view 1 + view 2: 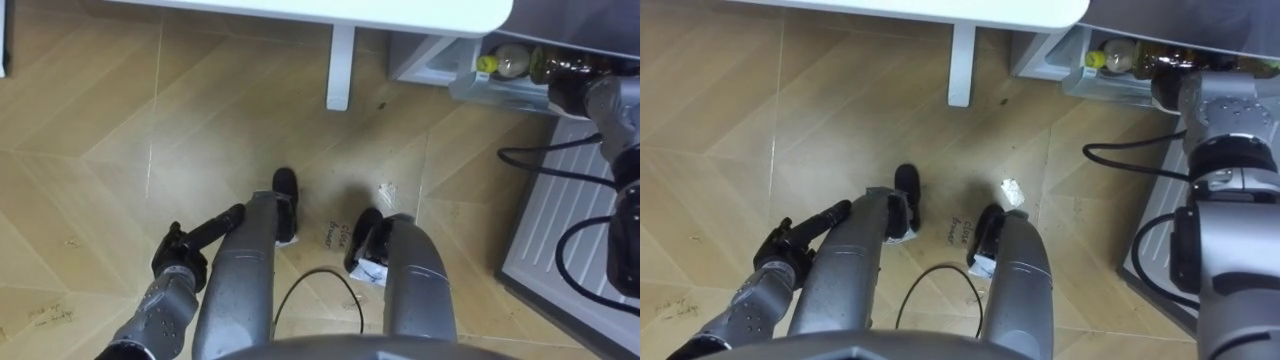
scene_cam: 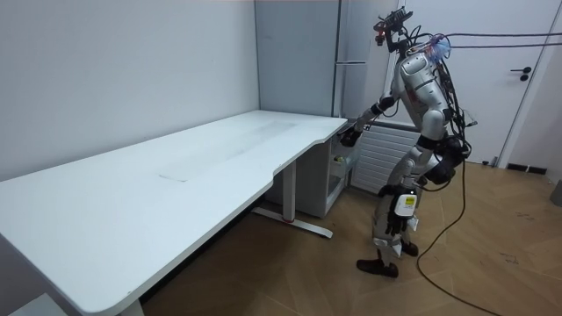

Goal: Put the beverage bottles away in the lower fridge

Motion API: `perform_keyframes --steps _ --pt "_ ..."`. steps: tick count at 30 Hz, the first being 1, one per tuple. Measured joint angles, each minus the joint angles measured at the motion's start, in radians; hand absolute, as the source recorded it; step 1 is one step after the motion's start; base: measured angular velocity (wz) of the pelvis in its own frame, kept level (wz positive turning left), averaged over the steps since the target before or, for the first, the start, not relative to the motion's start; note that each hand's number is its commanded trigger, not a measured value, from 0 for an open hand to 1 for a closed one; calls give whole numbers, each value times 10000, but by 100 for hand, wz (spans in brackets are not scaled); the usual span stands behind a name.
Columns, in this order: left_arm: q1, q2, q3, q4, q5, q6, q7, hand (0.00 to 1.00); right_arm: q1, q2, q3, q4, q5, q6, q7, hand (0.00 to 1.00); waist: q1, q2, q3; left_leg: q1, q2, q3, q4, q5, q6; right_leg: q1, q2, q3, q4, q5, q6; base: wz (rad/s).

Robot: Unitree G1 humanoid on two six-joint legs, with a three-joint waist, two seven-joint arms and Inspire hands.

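Right hand (image 2: 349, 136) is stretched out to the low fridge shelf (image 1: 480, 92), right at the bottles. Its fingers are hidden, so I can't tell the grip. Left hand (image 1: 178, 258) hangs by the left thigh, fingers loose and straight, holding nothing. Drinks: pale bottle with yellow cap (image 1: 508, 62) and dark bottle (image 1: 560, 68) sit side by side on that shelf. Labels are too small to read. Pen scribbles (image 1: 338, 235) on the floor (image 1: 100, 120) by the feet aren't legible. Robot stands at the worktop (image 1: 300, 10) end, beside a ribbed white panel (image 1: 570, 200).
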Motion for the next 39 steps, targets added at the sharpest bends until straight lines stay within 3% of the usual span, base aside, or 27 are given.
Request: perform_keyframes --steps 3,4,32,33,39 --pt "-1 11 0 0 -1 0 0 0 0 0 1 0 0 0 0 0 1 0 0 0 21 13 11 -2 3 3 15 0 -2 2 -2 0" --pt "-2 11 -4 0 -1 0 0 0 0 2 2 0 0 0 0 100 3 0 0 0 29 17 11 -2 3 4 25 -1 -6 5 -8 0" --pt "-93 13 -15 56 -17 27 -349 0 10 62 368 154 -15 -1 127 100 36 -126 71 42 127 69 -184 1 -4 111 241 -32 -420 162 -40 -1" --pt "-98 10 -17 56 -23 29 -355 0 11 65 432 154 -15 11 169 0 26 -126 70 48 131 68 -189 1 -5 113 246 -34 -422 163 -41 0" --pt "-105 -5 -21 57 -20 48 -379 0 12 68 433 175 -14 16 366 0 56 -126 70 80 135 67 -187 3 -6 151 255 -35 -433 170 -32 0"
